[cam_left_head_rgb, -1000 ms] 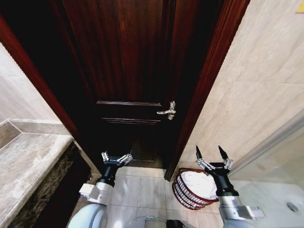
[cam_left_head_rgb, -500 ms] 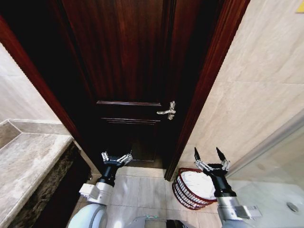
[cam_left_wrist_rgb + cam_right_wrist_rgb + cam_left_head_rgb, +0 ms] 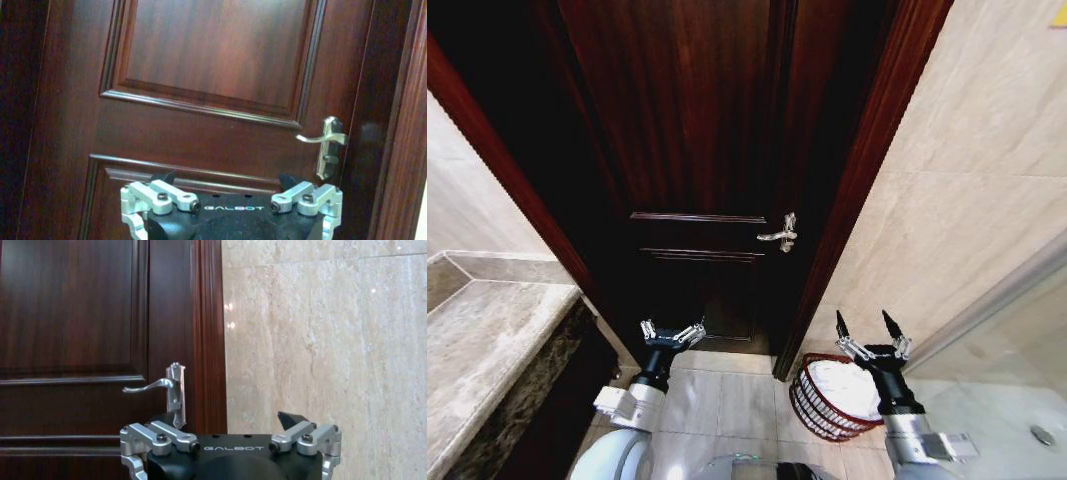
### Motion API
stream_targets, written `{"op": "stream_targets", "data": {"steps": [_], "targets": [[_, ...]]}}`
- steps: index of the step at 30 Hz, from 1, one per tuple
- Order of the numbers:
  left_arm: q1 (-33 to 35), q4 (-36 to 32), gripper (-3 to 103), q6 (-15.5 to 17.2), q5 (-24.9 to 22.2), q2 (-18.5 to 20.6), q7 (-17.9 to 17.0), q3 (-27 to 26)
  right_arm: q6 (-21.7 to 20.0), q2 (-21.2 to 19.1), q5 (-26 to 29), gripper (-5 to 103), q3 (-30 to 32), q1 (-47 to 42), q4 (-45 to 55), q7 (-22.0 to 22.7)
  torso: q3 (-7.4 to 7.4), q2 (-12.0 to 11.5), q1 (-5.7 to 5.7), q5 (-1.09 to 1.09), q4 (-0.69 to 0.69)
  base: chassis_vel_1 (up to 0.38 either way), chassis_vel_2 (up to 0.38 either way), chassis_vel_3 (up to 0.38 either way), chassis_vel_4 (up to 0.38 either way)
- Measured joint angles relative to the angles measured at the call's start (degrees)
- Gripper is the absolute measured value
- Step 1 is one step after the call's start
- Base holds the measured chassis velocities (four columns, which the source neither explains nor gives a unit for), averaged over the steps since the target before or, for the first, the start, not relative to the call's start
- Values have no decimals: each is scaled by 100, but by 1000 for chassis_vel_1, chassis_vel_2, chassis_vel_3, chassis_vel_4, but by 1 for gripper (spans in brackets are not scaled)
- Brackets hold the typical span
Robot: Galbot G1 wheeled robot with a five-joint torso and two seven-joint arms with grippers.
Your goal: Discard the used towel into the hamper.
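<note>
The hamper (image 3: 811, 410), a small round reddish-brown wire basket, stands on the floor by the door frame at lower right. A white towel (image 3: 842, 385) lies inside it. My right gripper (image 3: 867, 330) is open and empty, raised just above the hamper's right side. Off to the left, in front of the dark door, my left gripper (image 3: 672, 332) is also open with nothing in it. Both wrist views show open fingertips (image 3: 163, 177) (image 3: 291, 419) pointing at the door and wall.
A dark wooden door (image 3: 697, 160) with a silver lever handle (image 3: 780, 235) is straight ahead. A stone counter (image 3: 477, 350) runs along the left. Beige tiled wall (image 3: 957, 200) and a glass panel edge (image 3: 997, 300) are on the right.
My right gripper has barely moved over the hamper. The left arm has not moved.
</note>
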Motion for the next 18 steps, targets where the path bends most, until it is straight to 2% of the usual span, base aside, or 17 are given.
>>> {"op": "stream_targets", "data": {"steps": [9,18], "targets": [[0,0,100,0,0,1,0,0,1,0,-3,100,0,0,0,-3,0,0,1,-1,0,-6,-8,7,5],[0,0,100,0,0,0,0,0,5,1,-3,100,1,0,-1,-4,0,1,0,0,0,-124,-142,148,135]]}}
